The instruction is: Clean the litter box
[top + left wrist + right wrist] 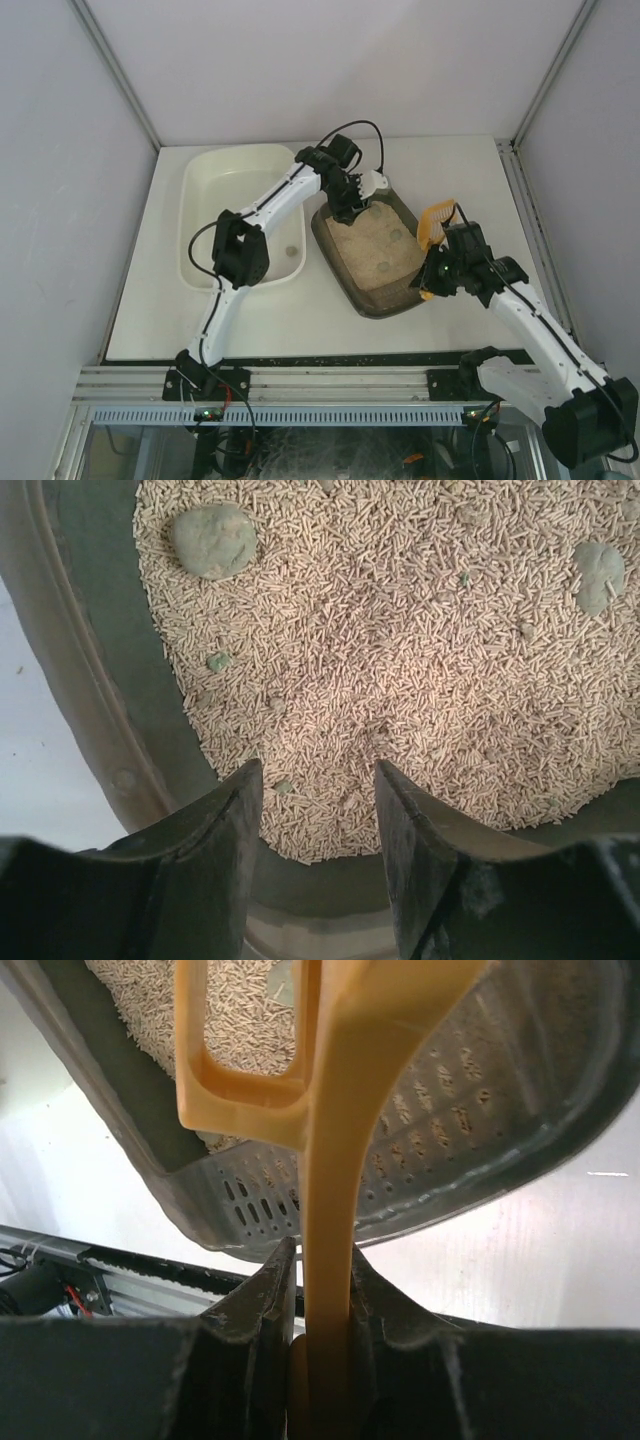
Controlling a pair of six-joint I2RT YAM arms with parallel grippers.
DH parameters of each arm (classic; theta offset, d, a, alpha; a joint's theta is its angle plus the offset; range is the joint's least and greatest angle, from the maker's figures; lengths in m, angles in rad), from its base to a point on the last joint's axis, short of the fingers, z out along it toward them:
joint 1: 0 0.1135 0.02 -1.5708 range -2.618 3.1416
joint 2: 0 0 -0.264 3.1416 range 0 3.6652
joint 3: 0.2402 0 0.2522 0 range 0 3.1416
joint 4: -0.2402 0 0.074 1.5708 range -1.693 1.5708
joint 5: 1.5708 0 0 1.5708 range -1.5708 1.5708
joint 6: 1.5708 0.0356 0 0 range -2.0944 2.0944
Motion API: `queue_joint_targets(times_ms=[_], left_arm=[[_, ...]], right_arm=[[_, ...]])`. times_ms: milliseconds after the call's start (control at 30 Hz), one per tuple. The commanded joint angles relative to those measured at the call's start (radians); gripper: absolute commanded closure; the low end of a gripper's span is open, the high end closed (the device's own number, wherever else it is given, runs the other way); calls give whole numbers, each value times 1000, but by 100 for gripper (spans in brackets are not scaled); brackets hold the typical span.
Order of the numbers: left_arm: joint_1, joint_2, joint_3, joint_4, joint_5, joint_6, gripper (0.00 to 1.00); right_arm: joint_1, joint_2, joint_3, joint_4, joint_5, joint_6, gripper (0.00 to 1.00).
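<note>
The litter box (pixel 345 265) is a dark brown tray of beige pellet litter in the middle of the table. Grey-green clumps (pixel 213 540) lie on the litter, another at the left, in the white tub. My left gripper (pixel 350 208) hangs over the box's far left end. In the left wrist view it (pixel 318 780) is open and empty just above the litter near the inner wall. My right gripper (pixel 438 266) is at the box's right side, shut on the handle of a yellow scoop (pixel 432 225). The right wrist view shows the handle (pixel 335 1210) clamped between the fingers, over the box's ribbed rim (pixel 480 1110).
A larger white plastic tub (pixel 200 215) stands left of the litter box, under my left arm. White walls close in the table at the back and both sides. An aluminium rail (pixel 320 385) runs along the near edge.
</note>
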Motion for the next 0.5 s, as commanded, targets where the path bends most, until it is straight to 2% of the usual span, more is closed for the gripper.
queue_joint_targets(times_ms=[0, 67, 200, 267, 467], left_arm=[[31, 7, 12, 61, -5, -35, 48], [32, 9, 1, 67, 3, -51, 58], [39, 3, -17, 66, 36, -101, 87], [39, -15, -45, 77, 46, -128, 98], [48, -109, -177, 159, 58, -254, 100]], right_arm=[[36, 114, 118, 78, -34, -7, 100], [67, 191, 178, 61, -25, -8, 100], [126, 355, 312, -28, -26, -14, 100], [138, 416, 358, -81, -31, -17, 100], [134, 517, 448, -230, -61, -8, 100]])
